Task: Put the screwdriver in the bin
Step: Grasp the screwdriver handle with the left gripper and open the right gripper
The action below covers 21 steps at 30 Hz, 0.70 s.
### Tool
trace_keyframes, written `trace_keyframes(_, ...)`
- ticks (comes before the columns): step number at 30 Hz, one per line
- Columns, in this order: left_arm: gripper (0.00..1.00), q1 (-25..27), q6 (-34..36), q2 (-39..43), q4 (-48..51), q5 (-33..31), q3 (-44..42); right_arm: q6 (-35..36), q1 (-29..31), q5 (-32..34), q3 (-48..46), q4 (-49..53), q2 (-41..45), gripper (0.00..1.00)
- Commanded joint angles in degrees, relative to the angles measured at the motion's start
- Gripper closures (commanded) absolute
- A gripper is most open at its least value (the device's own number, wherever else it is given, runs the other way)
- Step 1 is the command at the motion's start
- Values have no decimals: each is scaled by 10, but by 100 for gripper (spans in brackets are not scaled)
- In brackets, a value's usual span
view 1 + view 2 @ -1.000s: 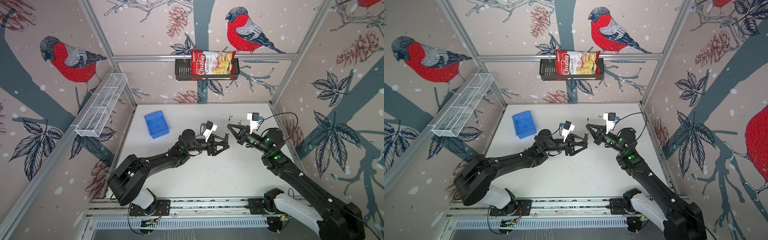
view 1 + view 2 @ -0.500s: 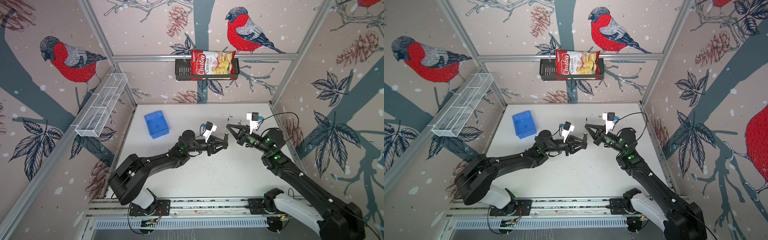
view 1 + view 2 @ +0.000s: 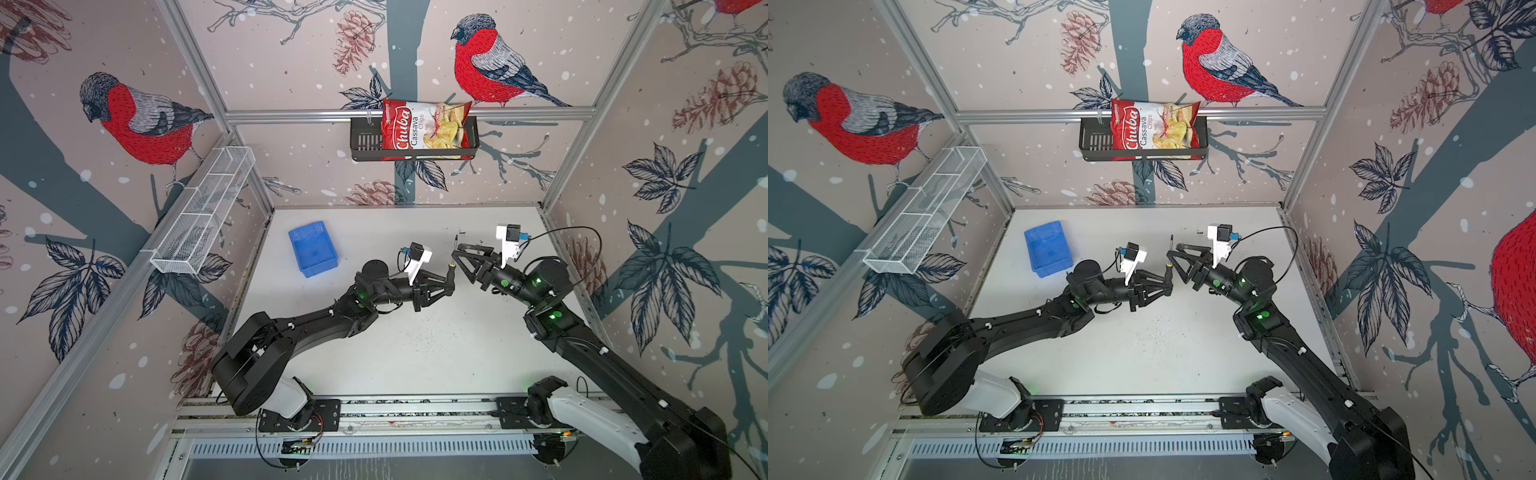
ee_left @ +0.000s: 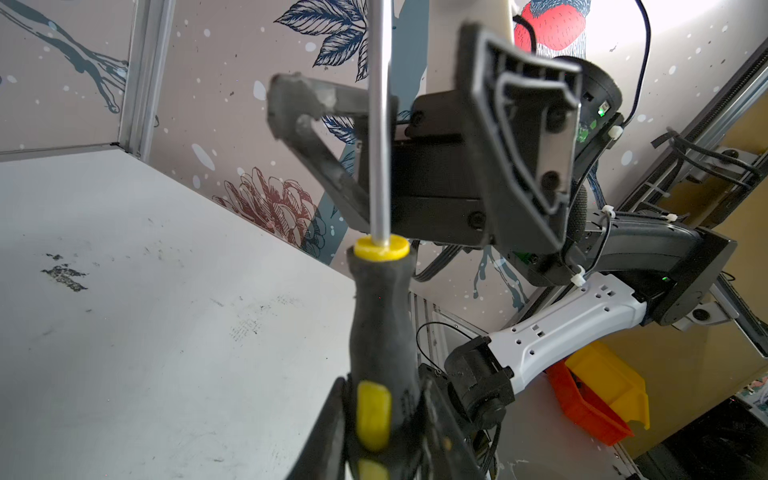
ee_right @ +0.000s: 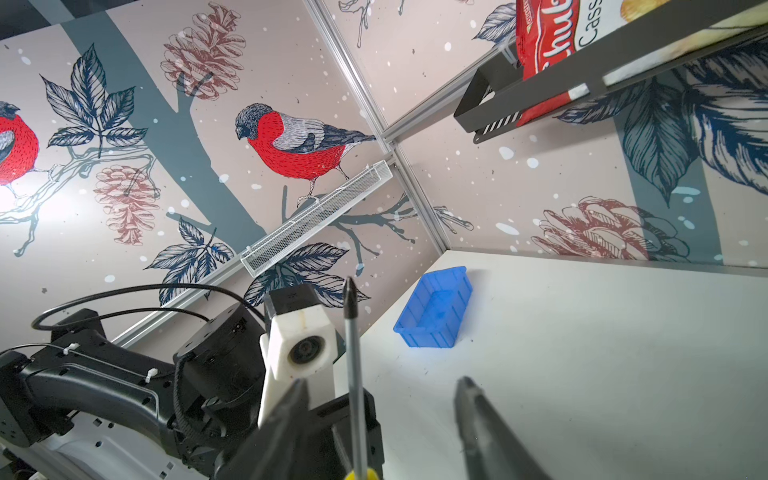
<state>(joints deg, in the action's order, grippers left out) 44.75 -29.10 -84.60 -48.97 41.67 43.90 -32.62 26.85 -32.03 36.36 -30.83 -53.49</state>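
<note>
The bin [image 3: 316,270] sits well apart from both grippers, on the left arm's side of the table [image 3: 415,353], and the screwdriver [image 3: 452,266] hangs in mid-air to the right of the bin, tip raised, in what appears to be a hand-over. The left gripper [image 4: 374,436] pinches the black-and-yellow handle. The right gripper [image 5: 382,384] stands spread, its jaws flanking the bare shaft, apparently without contact, so the left arm alone bears the tool.

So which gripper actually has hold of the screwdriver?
The left gripper, shut on the screwdriver by its handle; the right gripper stands open around the shaft.
</note>
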Motion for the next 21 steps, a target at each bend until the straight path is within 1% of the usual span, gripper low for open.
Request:
trace_keyframes(1, 82, -2, 25, 9, 5, -19, -1, 23, 3, 18, 2, 5, 9, 13)
trace_keyframes(3, 82, -7, 29, 15, 14, -30, -4, 37, 6, 25, 4, 19, 14, 10)
trace_keyframes(6, 82, -20, 26, 27, 21, -44, -13, 65, 17, 38, 9, 43, 16, 8)
trace_keyframes(9, 87, -42, 21, 43, 24, -56, -29, 98, 34, 49, 17, 65, 14, 7)
trace_keyframes(12, 88, -66, 23, 62, 41, -72, -42, 136, 58, 67, 16, 71, 10, 5)
trace_keyframes(16, 88, -92, 48, 94, 121, -96, -40, 200, 101, 104, 21, 86, -10, 0)
trace_keyframes(18, 88, -105, 61, 109, 165, -111, -39, 225, 125, 123, 27, 97, -21, 1)
trace_keyframes(21, 89, -133, 63, 124, 254, -157, -28, 257, 157, 149, 29, 95, -40, 1)
